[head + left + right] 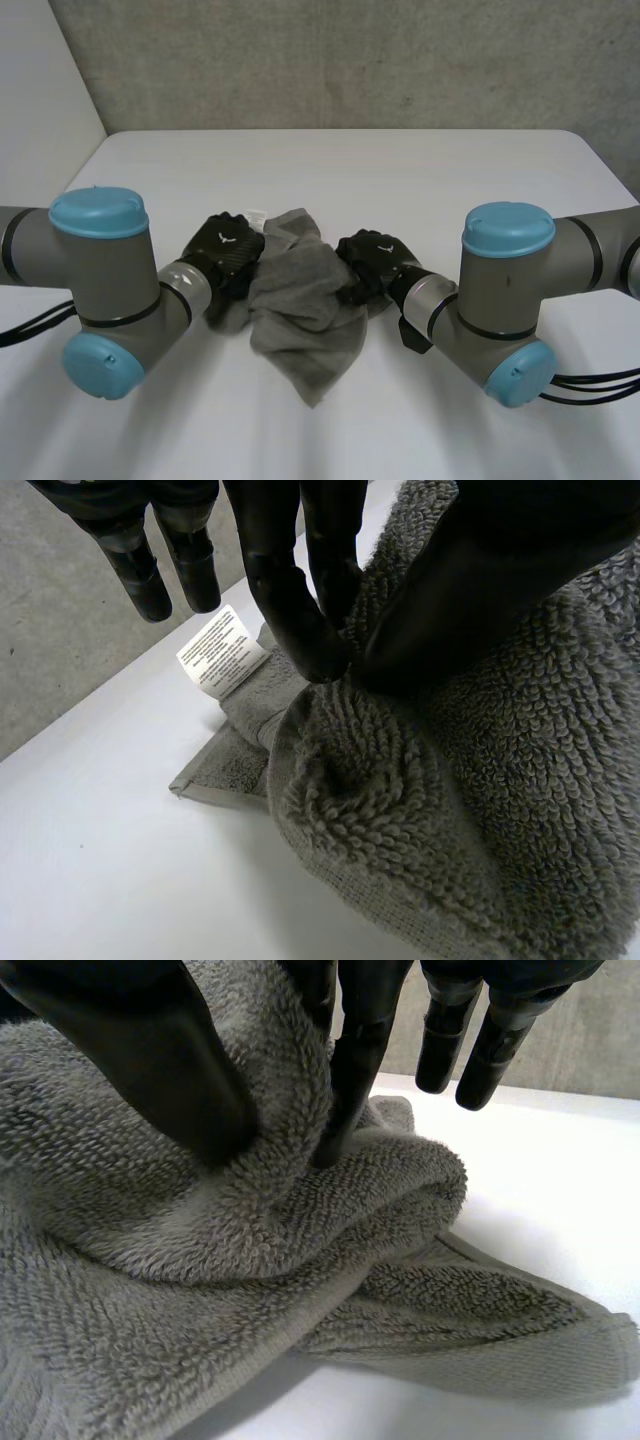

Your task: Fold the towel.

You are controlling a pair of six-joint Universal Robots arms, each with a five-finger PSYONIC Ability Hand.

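While both hands were on it, one grey towel (305, 320) lay bunched near the middle of the white table (420, 170), between the two arms. One pointed corner of it lay toward the robot's side.

Labelling: one white care label (220, 652) was sewn at a hemmed corner of the towel, near the tips of the left hand's straight fingers. It carried several lines of small dark print, too fine to read.

Left hand (225, 250): positioned at the towel's left edge. In its wrist view, one finger and the thumb met on a raised fold of the terry pile and pinched it. Two further fingers hung straight, clear of the cloth.

Right hand (370, 262): positioned at the towel's right edge. In its wrist view, the thumb and one finger pressed in from either side of a ridge of cloth and clamped it. Two further fingers were extended clear of the towel. Below the ridge, a flat hemmed corner lay on the table.

Count: one towel, one label, two hands, two arms with four light-blue caps in the head view.
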